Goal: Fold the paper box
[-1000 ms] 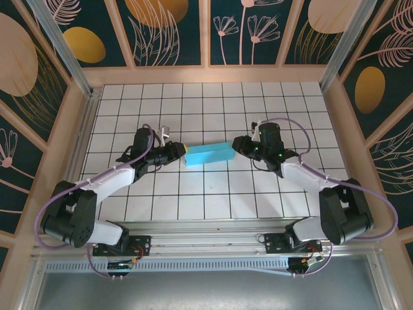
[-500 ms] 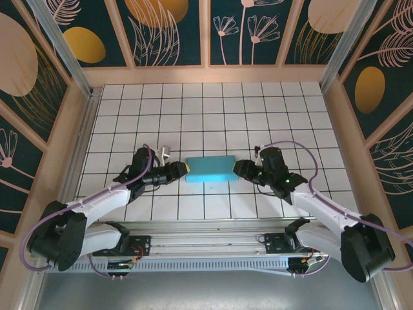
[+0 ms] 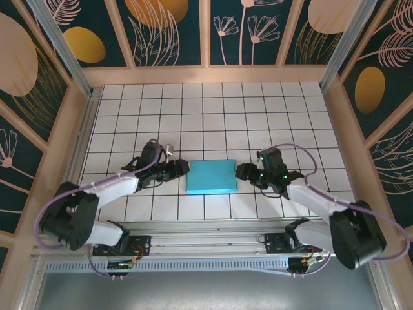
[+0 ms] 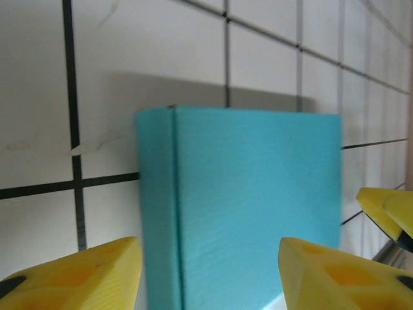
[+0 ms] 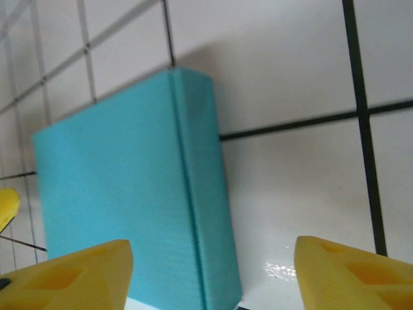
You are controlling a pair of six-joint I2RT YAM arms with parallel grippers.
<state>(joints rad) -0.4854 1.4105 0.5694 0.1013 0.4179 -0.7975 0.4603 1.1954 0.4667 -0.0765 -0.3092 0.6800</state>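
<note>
I am looking at the paper box [image 3: 210,176]; it is lying flat on the white tile table [image 3: 258,110], in the lower middle of the top picture, teal side up; it is looking like a shallow box with its sides already folded up, so I am thinking the folding is nearly done.

My left gripper [image 3: 184,166] is sitting just beside the box's left end; my right gripper [image 3: 239,172] is sitting just beside its right end; both are standing open and holding nothing. In my left wrist picture my yellow fingers [image 4: 77,274] are spread wide at the bottom of the frame, and the box is filling the middle above them; in my right wrist picture my other fingers [image 5: 71,274] are spread too, with the box in the left half of the frame and a folded edge running down it. I cannot tell if any finger is brushing the card.

I am guessing the box is very light and thin; it is likely sliding easily on the smooth tiles; a hard squeeze is likely crushing or denting it. I am thinking the best places to hold are the two short ends, pinching the folded walls softly, one gripper on each side so it is not skating away.
</note>
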